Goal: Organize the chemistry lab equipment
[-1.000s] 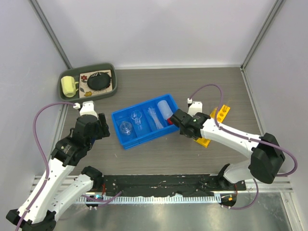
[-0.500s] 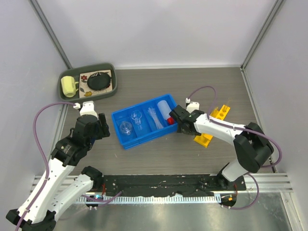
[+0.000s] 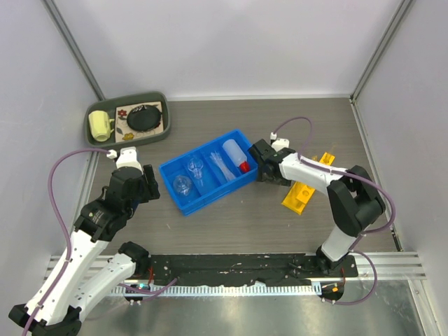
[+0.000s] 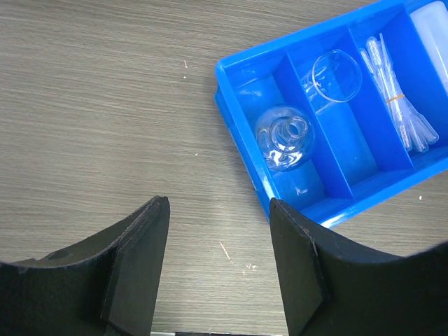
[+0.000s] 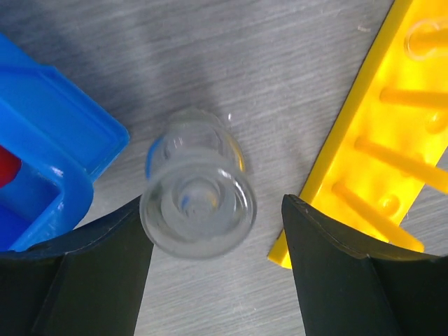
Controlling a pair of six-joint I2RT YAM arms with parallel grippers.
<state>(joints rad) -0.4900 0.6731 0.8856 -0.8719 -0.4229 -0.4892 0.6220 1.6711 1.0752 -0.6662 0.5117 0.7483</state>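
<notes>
A green tray sits at the counter's far left corner, holding a yellow mug beside a round black object. A blue divided bin lies mid-counter, well apart from the tray.

Bottle, pipettes, glassware in blue tray; one beaker beside yellow rack

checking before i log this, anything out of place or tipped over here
One small glass beaker is loose on the table, outside the blue tray, between the tray's corner and the yellow rack. The open right gripper straddles it; it looks upright, though blurred. A flask and second beaker sit in the tray.
</notes>
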